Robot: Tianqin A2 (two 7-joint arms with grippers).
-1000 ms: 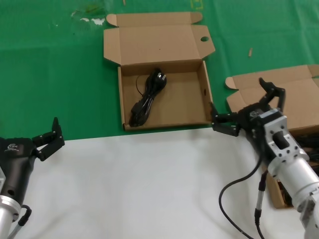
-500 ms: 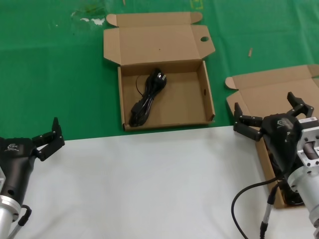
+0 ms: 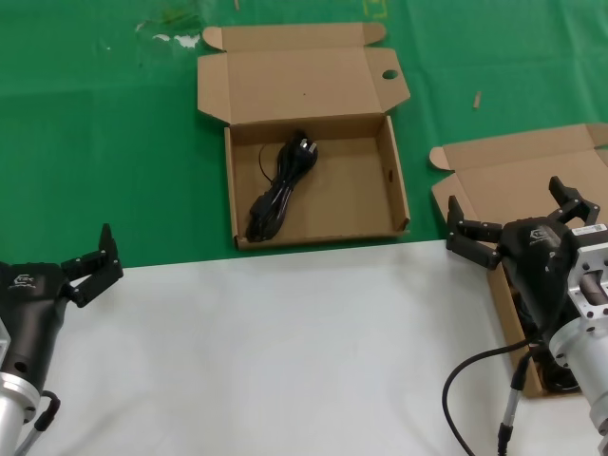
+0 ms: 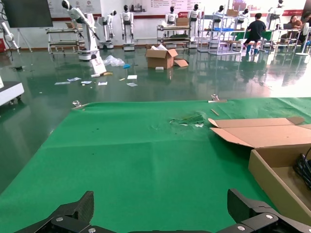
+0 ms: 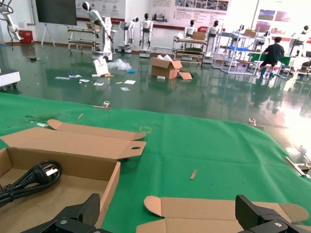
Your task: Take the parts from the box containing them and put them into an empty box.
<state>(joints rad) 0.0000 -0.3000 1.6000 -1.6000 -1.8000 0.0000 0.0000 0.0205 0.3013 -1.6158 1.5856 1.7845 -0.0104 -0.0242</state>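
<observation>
This is a large robotics lab or test hall. Beyond the green-covered table (image 4: 121, 145), the wrist views show a wide glossy floor (image 5: 146, 82), a row of white humanoid robots (image 4: 127, 22) on stands, metal shelving racks (image 4: 175, 36), cardboard boxes (image 5: 165, 68) and scattered papers (image 4: 102, 80), and seated workers (image 5: 274, 53) at benches.

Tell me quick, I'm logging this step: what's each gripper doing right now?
Left gripper: open, empty, parked at the white sheet's edge.
Right gripper: open, empty, over the plain-flapped box.
</observation>
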